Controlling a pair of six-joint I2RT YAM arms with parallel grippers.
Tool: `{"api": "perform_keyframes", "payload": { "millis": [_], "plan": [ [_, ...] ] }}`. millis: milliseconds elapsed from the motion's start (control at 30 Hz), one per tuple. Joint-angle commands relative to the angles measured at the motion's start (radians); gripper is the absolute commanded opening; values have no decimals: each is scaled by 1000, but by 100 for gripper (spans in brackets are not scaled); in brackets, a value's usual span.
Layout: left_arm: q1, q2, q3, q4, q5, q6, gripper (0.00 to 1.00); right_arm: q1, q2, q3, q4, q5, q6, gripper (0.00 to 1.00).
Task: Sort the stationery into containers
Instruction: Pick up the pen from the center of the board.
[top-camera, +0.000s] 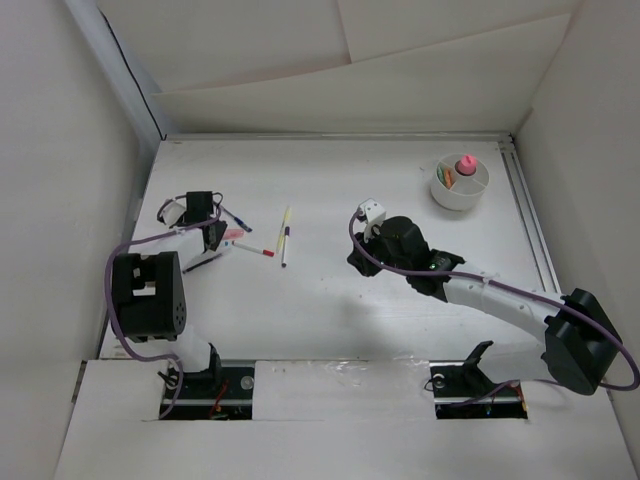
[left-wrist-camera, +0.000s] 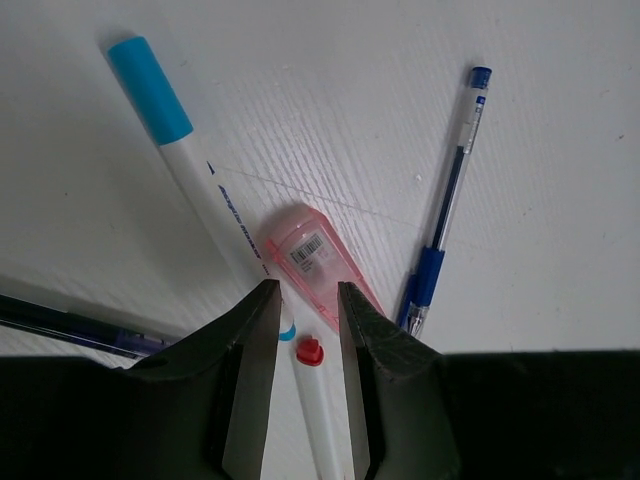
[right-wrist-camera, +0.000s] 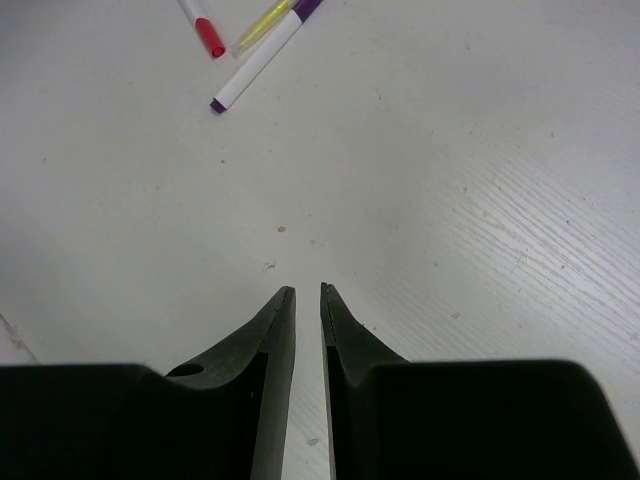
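My left gripper (top-camera: 216, 238) (left-wrist-camera: 306, 292) is open and low over the table. Its fingers stand either side of a white pen with a red tip (left-wrist-camera: 315, 400) (top-camera: 252, 248), with a gap on both sides. A pink case with a barcode (left-wrist-camera: 315, 262), a white marker with a light-blue cap (left-wrist-camera: 185, 165) and a blue pen (left-wrist-camera: 445, 215) lie just ahead. A yellow pen (top-camera: 286, 220) and a purple-tipped white pen (top-camera: 284, 246) lie mid-table. The round white cup (top-camera: 460, 195) holds the pink-capped tube (top-camera: 465, 163) and an orange piece (top-camera: 450, 178). My right gripper (top-camera: 354, 260) (right-wrist-camera: 307, 290) is almost shut and empty.
A dark pen (left-wrist-camera: 60, 322) lies at the left edge of the left wrist view. White walls enclose the table on the left, back and right. The right wrist view shows a red-tipped pen end (right-wrist-camera: 208, 38) and the purple-tipped pen (right-wrist-camera: 255, 62) far ahead.
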Motion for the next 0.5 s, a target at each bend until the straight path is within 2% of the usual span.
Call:
{"api": "perform_keyframes", "payload": {
  "millis": [0, 467],
  "plan": [
    [3, 2, 22, 17, 1, 2, 27, 9, -30, 26, 49, -11, -14, 22],
    [3, 85, 85, 26, 10, 2, 27, 9, -30, 26, 49, -20, -14, 22]
  ]
}}
